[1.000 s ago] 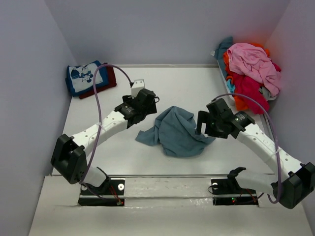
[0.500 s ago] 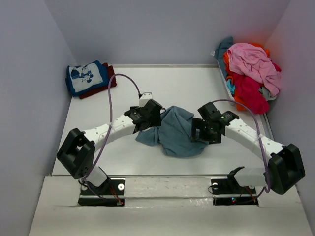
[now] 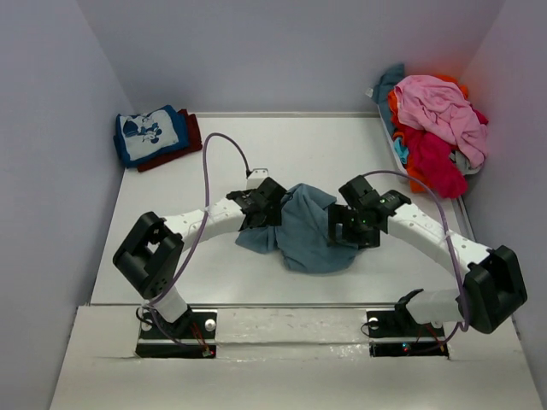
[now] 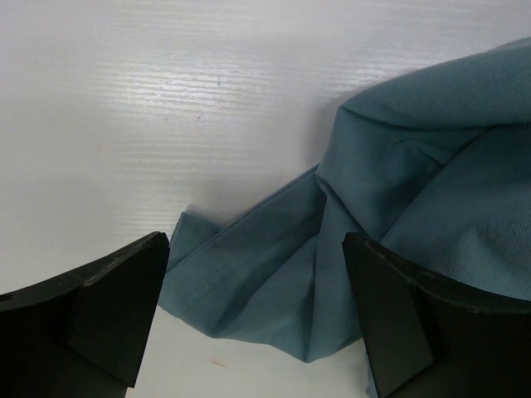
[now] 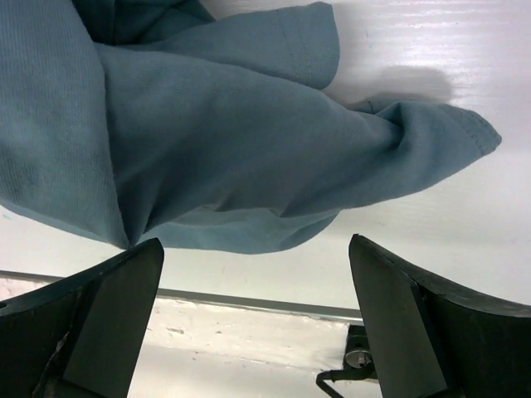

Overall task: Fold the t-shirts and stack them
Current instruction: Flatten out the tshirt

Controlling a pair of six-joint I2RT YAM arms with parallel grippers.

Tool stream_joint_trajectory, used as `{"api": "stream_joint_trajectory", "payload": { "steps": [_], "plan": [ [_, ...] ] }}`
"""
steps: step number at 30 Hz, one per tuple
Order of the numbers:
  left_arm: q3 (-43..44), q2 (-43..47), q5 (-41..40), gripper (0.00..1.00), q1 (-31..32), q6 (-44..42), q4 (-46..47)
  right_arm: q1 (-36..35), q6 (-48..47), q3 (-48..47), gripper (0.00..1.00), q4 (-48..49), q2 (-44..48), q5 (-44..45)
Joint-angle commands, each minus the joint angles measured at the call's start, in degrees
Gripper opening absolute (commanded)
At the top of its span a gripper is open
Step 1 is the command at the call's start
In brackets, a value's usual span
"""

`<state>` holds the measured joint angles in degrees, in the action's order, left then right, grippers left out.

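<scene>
A crumpled slate-blue t-shirt [image 3: 303,232] lies in the middle of the white table [image 3: 316,145]. My left gripper [image 3: 263,213] is open over its left edge; in the left wrist view the cloth [image 4: 373,224] lies between and beyond the spread fingers. My right gripper [image 3: 345,226] is open over its right edge; the cloth [image 5: 207,149] fills the upper part of the right wrist view. A folded blue tee with white cartoon print [image 3: 152,133] lies on a folded dark red one [image 3: 190,143] at the back left. Neither gripper holds anything.
A heap of unfolded tees, pink [image 3: 440,107], red [image 3: 432,158], orange [image 3: 419,181] and teal [image 3: 390,81], sits at the back right. Grey walls close in the table on three sides. The near table edge [image 5: 249,300] and an arm base show in the right wrist view.
Both arms have moved inward and down onto the slate-blue tee, the left from the upper left, the right from the right. The tee has not moved.
</scene>
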<state>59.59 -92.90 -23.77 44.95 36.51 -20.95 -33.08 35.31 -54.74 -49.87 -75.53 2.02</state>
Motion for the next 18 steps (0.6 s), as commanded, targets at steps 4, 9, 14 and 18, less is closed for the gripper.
{"api": "stream_joint_trajectory", "payload": {
  "steps": [4, 9, 14, 18],
  "plan": [
    [0.79, 2.46, -0.66, 0.99, 0.84, 0.67, -1.64, -0.93, -0.33, -4.93, 0.99, -6.81, 4.5, -0.35],
    [0.35, 3.17, -1.02, 0.99, 0.84, 0.58, -2.52, -0.93, -2.0, -3.1, 1.0, -10.6, 6.97, -4.57],
    [-0.26, 4.92, -1.54, 0.99, 0.84, 0.66, -3.66, -0.93, -1.73, 2.17, 1.0, -9.73, 9.61, -9.39],
    [-1.93, 5.8, -1.54, 0.99, 0.84, 0.93, -3.05, -0.93, -2.18, 6.56, 0.99, -5.08, 6.45, -10.81]
  ]
}}
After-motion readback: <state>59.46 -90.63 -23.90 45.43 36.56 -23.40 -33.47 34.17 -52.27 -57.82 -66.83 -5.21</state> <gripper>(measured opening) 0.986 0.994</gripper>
